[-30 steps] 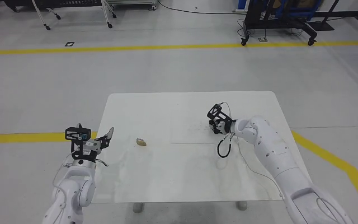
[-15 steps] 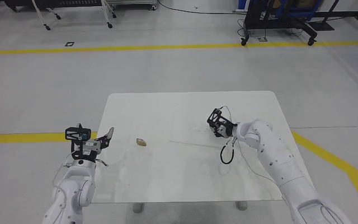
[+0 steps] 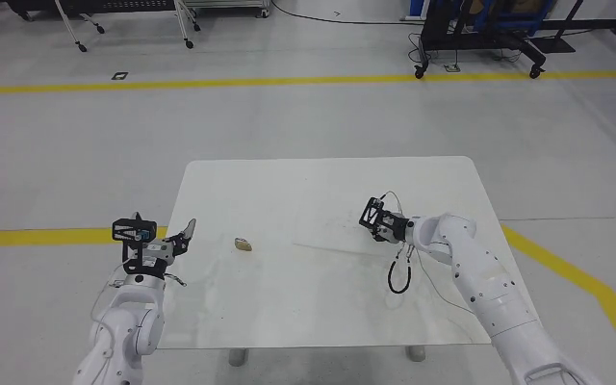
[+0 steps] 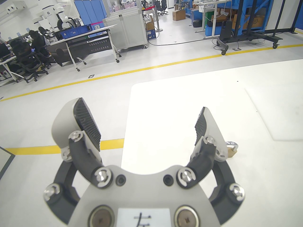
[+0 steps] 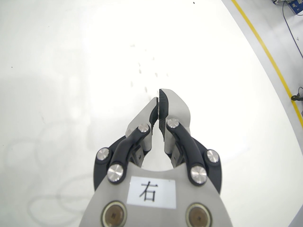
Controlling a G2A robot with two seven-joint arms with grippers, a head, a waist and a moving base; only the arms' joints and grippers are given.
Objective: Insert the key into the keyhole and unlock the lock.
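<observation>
A small brass padlock (image 3: 243,244) lies on the white table (image 3: 289,192), left of centre. In the left wrist view the padlock (image 4: 232,149) is partly hidden behind one finger. My left gripper (image 3: 183,240) hovers at the table's left edge, open and empty (image 4: 142,109), a short way left of the padlock. My right gripper (image 3: 369,218) sits over the right half of the table, far from the padlock. Its fingers are shut tip to tip (image 5: 158,96), low over the bare tabletop, and I see no key between the pads.
A thin clear sheet (image 4: 272,112) lies flat on the table's right part. Faint scuff marks (image 5: 144,72) dot the surface ahead of the right gripper. A black cable loop (image 3: 397,276) hangs from the right wrist. Yellow floor tape runs past both table sides.
My right gripper has drifted a little toward the table's front and right, and closed fully. The left arm and the padlock have not moved.
</observation>
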